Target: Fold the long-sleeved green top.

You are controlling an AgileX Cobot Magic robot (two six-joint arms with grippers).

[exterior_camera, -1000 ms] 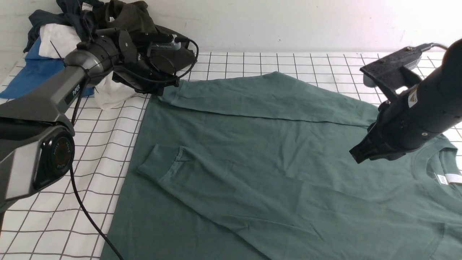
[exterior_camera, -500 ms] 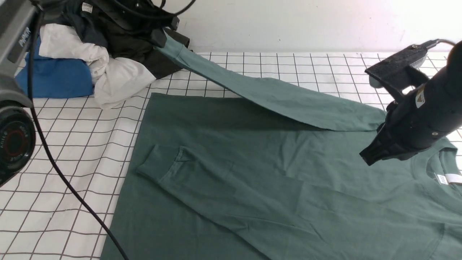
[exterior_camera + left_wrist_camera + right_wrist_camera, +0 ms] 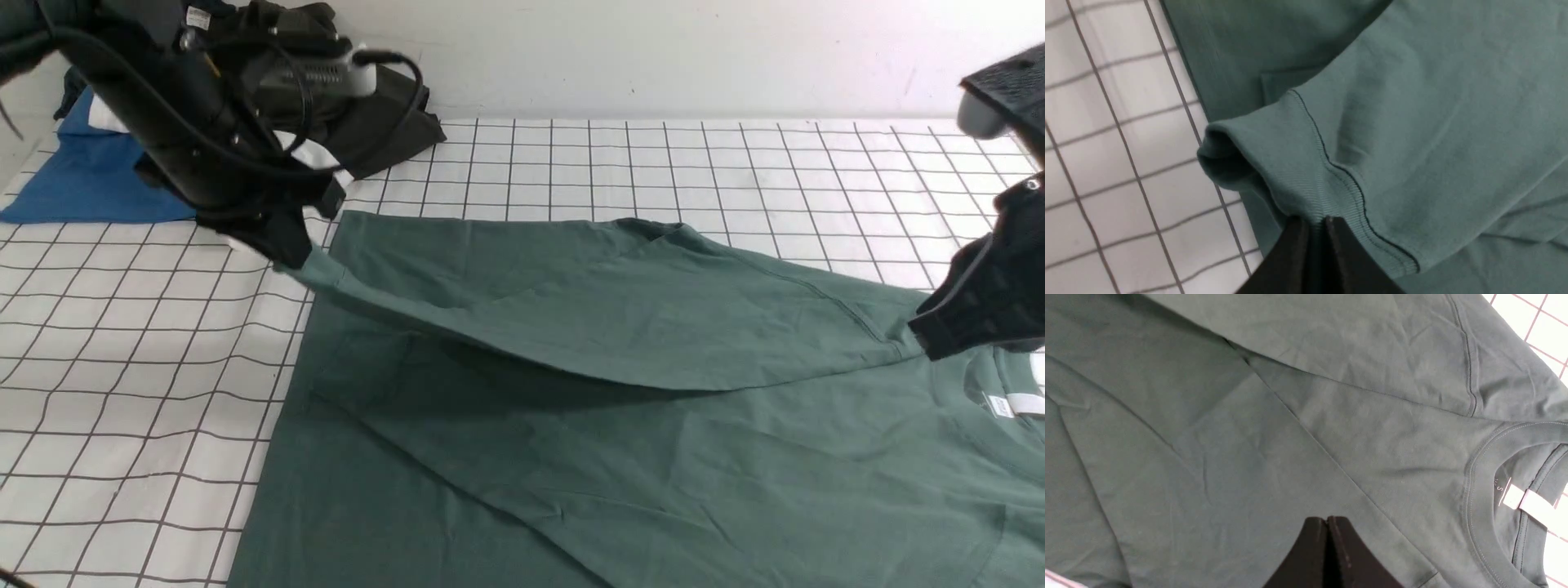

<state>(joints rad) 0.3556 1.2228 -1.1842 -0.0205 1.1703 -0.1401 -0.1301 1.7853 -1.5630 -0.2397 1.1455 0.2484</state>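
Note:
The green long-sleeved top [image 3: 620, 457] lies spread over the checked table, its neck with the white label [image 3: 1016, 404] at the right. My left gripper [image 3: 295, 260] is shut on the ribbed cuff [image 3: 1306, 192] of the far sleeve [image 3: 620, 318]. It holds the cuff just above the top's left edge, so the sleeve hangs in a sag across the body. My right gripper [image 3: 927, 339] is shut with nothing in it, hovering by the shoulder near the neck. In the right wrist view its closed tips [image 3: 1327, 519] sit over the chest, with the collar [image 3: 1478, 490] to one side.
A heap of clothes sits at the back left: a dark olive-black garment [image 3: 392, 131], a blue one [image 3: 82, 175] and a white one [image 3: 314, 155]. The checked white cloth [image 3: 122, 392] covers the table. A pale wall [image 3: 653, 49] stands behind.
The left gripper lifted the far sleeve's cuff up toward the back, then swung it forward and down to the top's left edge. The right arm moved right and slightly up.

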